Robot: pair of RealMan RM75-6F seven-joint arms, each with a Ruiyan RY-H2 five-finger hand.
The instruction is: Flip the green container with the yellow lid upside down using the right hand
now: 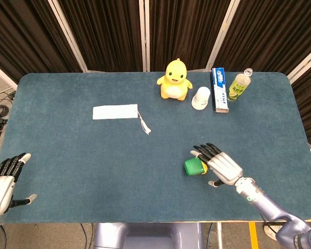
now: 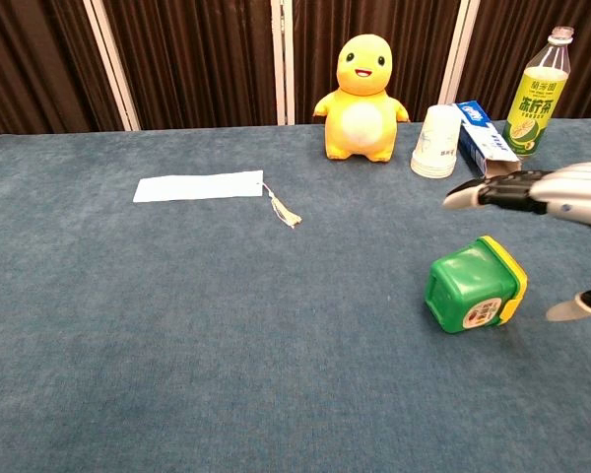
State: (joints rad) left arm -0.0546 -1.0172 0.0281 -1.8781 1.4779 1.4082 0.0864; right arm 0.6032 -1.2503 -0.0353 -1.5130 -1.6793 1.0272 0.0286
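Note:
The green container (image 1: 193, 166) (image 2: 468, 288) lies on its side on the blue table at the front right. Its yellow lid (image 2: 510, 279) faces right, towards my right hand. That right hand (image 1: 223, 166) (image 2: 563, 187) hovers open just over and to the right of the container. Its fingers (image 2: 492, 191) stretch out flat above the container, and the thumb (image 2: 573, 310) hangs low on the lid side. The chest view shows a gap between hand and container. My left hand (image 1: 3, 180) hovers open at the table's front left corner, holding nothing.
A yellow duck toy (image 1: 174, 79) (image 2: 361, 99), a white cup (image 1: 200, 97), a toothpaste box (image 1: 220, 89) and a green drink bottle (image 1: 239, 85) stand along the back. A white paper strip with a tassel (image 1: 115, 112) lies at the centre left.

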